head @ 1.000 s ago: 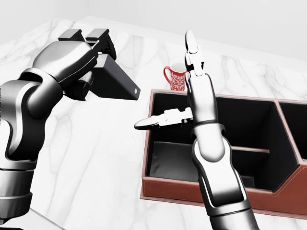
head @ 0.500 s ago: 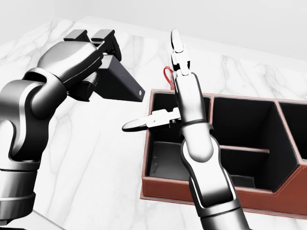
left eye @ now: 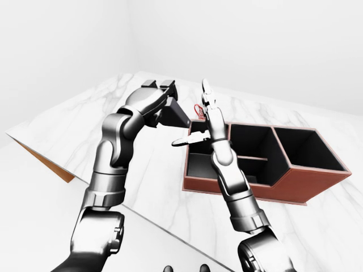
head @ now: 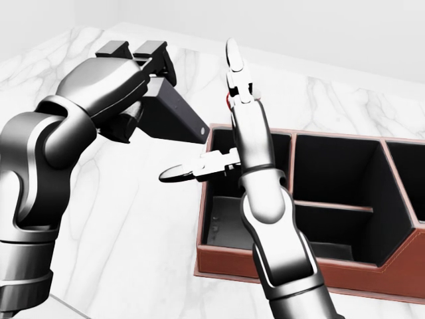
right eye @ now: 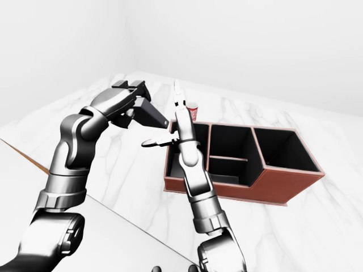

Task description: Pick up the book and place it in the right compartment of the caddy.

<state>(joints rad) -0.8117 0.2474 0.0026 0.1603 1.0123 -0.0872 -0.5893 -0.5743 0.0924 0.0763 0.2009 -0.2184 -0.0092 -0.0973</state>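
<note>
Left of the caddy [head: 312,266] in the head view, left hand [head: 136,73] is raised above the marble counter [head: 139,219], fingers clenched round the dark book [head: 174,109], which tilts with its lower corner pointing toward the caddy's left wall, just beside it, clear of the counter. Right hand [head: 222,136] is upright over the caddy's left edge, released: long finger pointing up, another finger [head: 178,173] sticking out left under the book, holding nothing. Caddy is brown outside, black inside, sits on the counter; right compartment [right eye: 281,150] shows black. Red patterned mug [right eye: 192,109] stands on the counter just beyond the caddy's far left corner, mostly hidden behind the right hand in head view.
</note>
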